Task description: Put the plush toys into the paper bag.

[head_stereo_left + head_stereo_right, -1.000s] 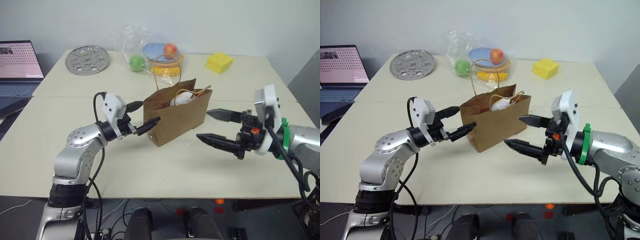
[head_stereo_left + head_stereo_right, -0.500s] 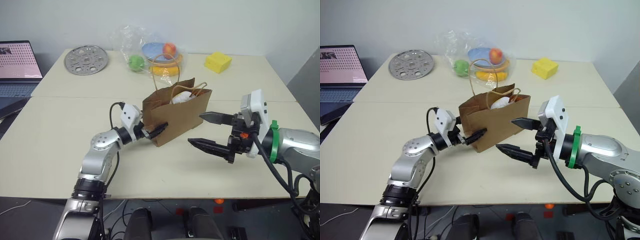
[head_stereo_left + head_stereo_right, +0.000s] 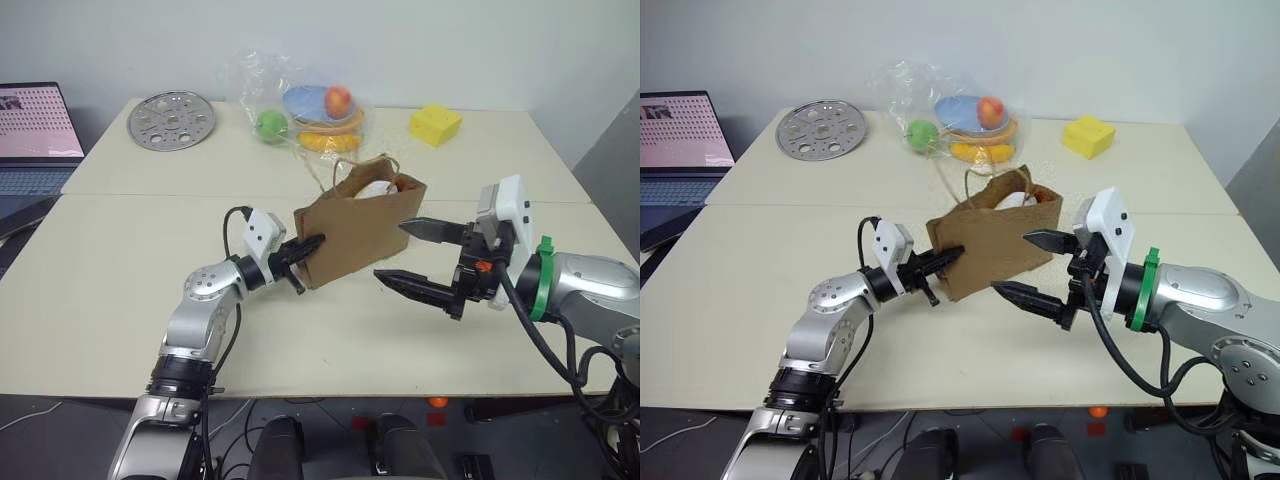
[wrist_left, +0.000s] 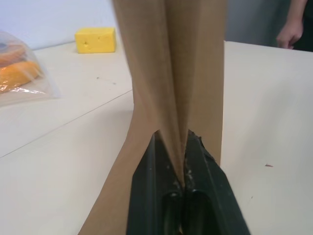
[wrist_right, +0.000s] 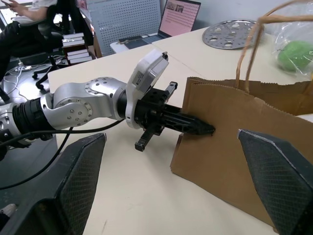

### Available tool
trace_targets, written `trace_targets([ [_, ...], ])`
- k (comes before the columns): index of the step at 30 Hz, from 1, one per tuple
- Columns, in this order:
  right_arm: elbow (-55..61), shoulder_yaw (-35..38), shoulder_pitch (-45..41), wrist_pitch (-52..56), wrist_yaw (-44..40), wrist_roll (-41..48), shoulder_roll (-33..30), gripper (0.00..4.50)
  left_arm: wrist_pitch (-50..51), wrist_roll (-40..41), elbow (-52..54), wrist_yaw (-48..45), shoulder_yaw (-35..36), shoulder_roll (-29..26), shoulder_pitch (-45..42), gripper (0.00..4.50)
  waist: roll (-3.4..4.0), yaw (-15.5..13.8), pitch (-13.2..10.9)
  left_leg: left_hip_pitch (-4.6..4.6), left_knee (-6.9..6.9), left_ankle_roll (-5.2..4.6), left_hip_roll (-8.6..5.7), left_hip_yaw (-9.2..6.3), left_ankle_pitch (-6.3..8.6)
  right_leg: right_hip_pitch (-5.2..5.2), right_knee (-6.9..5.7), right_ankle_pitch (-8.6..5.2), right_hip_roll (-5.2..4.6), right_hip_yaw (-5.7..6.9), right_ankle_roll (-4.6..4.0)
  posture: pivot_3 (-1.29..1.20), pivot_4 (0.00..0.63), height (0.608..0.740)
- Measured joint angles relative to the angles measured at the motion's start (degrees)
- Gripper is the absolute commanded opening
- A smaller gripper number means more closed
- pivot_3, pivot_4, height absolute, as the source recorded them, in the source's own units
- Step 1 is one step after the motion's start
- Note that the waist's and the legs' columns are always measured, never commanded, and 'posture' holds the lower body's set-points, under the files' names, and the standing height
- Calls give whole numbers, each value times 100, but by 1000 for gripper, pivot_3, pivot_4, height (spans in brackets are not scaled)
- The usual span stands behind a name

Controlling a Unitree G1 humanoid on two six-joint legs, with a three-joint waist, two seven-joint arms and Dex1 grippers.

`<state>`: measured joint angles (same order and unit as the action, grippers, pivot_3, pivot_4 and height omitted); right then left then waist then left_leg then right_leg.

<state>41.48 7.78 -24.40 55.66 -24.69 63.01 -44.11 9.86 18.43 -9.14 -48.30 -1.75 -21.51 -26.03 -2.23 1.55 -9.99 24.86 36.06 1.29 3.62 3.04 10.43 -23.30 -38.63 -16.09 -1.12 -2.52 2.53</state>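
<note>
Left eye view: beige counter (image 3: 100,290), laptop at its left edge.
Brown kraft paper bag (image 3: 355,235) mid-counter, white plush egg (image 3: 375,189) inside. Left hand (image 3: 305,247) pinches bag's side fold; right hand (image 3: 412,255) spread wide, empty, just beside bag.

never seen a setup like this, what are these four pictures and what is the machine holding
It is a two-armed robot at a table. Two pictures come from cameras on its head, looking down over both arms. The other two come from cameras on its wrists, looking along each pincer's fingers.

The left pincer is shut on the side fold of a brown paper bag; the left wrist view shows the paper pinched between its fingers. The right pincer is open beside the bag, holding nothing.

Something white sits inside the bag. Farther back lie fruit in a clear plastic bag, a yellow block and a round metal disc. A laptop stands on the left.
</note>
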Motion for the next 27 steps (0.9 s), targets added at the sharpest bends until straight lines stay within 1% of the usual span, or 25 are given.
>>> trace_targets([
  [4,-46,25,-144,19,4,181,-106,4500,370,329,-98,-326,17,-10,-346,13,1,1,-1,2,0,0,-2,3,0,-1,1,0,0,-3,0,0,150,740],
  [7,-220,399,-581,139,134,926,-534,4500,641,583,-259,-1055,-25,-204,-857,13,-1,0,-2,2,0,0,-2,2,0,-2,3,0,0,0,-1,0,150,740],
  [10,-388,702,-812,238,311,1769,-1034,4500,703,721,-509,-1912,-88,-411,-1285,13,-1,0,-1,1,-9,0,-2,1,1,0,7,-4,1,1,-7,0,150,740],
  [12,-418,710,-885,271,474,2378,-1340,4500,612,701,-957,-2514,-264,-444,-1582,13,-1,-2,-1,1,-10,-2,-1,0,1,-1,10,-5,2,3,-9,0,150,740],
  [14,-391,670,-909,265,622,2799,-1528,4500,420,618,-1487,-2883,-375,-340,-1787,13,-1,-1,-2,3,-9,-3,-1,-2,2,-1,10,-6,2,3,-9,0,150,740],
  [16,-317,647,-901,246,763,3063,-1662,4500,111,449,-2017,-3137,-492,-215,-1958,13,-1,-1,-2,5,-9,-3,-2,-3,2,-2,11,-6,2,3,-9,0,150,740],
  [20,-55,443,-820,98,1126,3352,-1717,4500,-490,175,-2825,-3525,-584,113,-2131,13,-1,-1,-2,7,-7,-3,-1,-3,2,-2,11,-6,1,2,-8,0,150,740],
  [23,93,339,-797,-31,1363,3493,-1728,4500,-789,35,-3317,-3650,-578,207,-2208,650,-1,19,-2,7,-8,-3,2,-3,2,-5,10,-5,2,2,-8,0,150,740],
  [27,88,328,-762,-124,1403,3483,-1838,4500,-930,-41,-3448,-3694,-488,212,-2229,1856,-2,13,-2,8,-8,-3,3,-7,2,-5,8,-5,1,4,-8,0,150,740],
])
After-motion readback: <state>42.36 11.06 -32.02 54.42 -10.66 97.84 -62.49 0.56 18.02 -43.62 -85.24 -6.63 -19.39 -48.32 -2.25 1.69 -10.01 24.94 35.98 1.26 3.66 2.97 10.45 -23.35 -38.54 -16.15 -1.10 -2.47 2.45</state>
